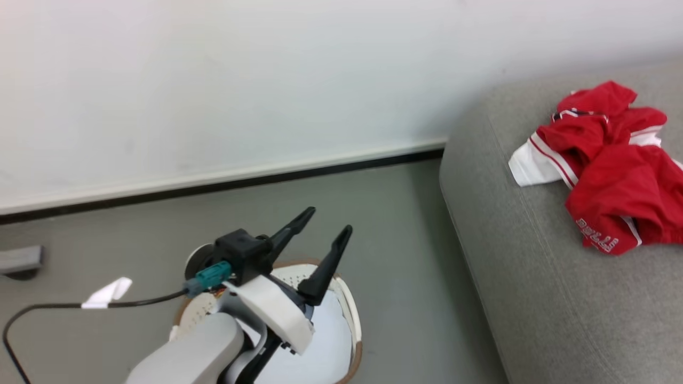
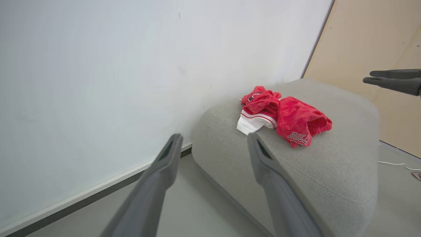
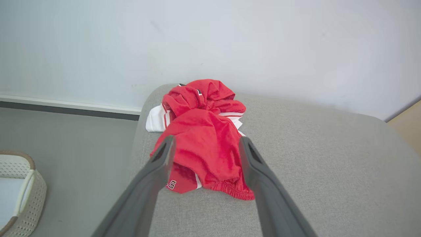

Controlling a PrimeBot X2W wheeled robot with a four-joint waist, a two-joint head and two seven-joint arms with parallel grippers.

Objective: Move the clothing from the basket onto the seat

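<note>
The clothing (image 1: 613,165), a crumpled red heap with white striped trim and "BULLS" lettering, lies on the seat (image 1: 533,266), a light grey sofa, near its left end. My left gripper (image 1: 328,220) hovers open and empty above the basket (image 1: 349,309), which stands on the floor left of the sofa. The left wrist view looks past my open left gripper (image 2: 213,136) toward the clothing (image 2: 289,117) on the seat (image 2: 329,161). My right gripper (image 3: 207,141) is open short of the clothing (image 3: 204,141), pointing toward it, holding nothing, and the basket (image 3: 29,197) sits at that view's lower left.
A flat pale pad (image 1: 325,346) lies inside the basket. A dark cable (image 1: 53,306) with a white tag (image 1: 106,292) trails over the grey floor. A white wall with a dark baseboard (image 1: 213,186) runs behind. A tan wooden panel (image 2: 378,39) stands beyond the sofa.
</note>
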